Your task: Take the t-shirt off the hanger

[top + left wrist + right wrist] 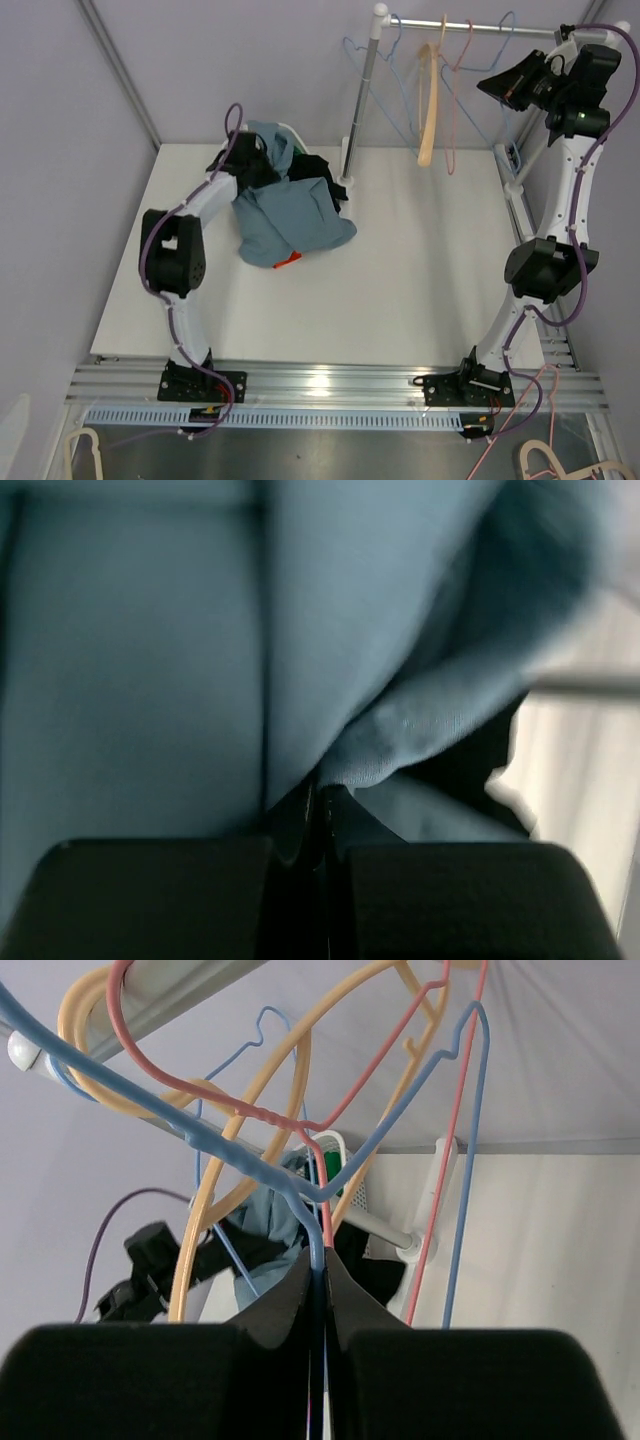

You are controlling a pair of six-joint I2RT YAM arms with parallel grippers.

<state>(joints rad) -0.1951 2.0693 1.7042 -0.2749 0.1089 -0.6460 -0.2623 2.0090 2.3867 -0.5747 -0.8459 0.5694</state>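
The blue-grey t-shirt (290, 215) lies crumpled on the white table (420, 260), off any hanger. My left gripper (243, 168) sits at the pile's back left. In the left wrist view it (325, 792) is shut on a fold of the t-shirt (380, 630), which fills that view. My right gripper (503, 86) is up at the clothes rail on the far right. In the right wrist view it (322, 1265) is shut on a bare blue wire hanger (250, 1155).
A clothes rail (480, 28) on a metal post (362, 90) carries tan (428, 100), pink (452, 90) and blue (395, 95) hangers. A black garment (315, 168) and a white basket (292, 130) lie behind the t-shirt. Something orange-red (288, 260) peeks from under it.
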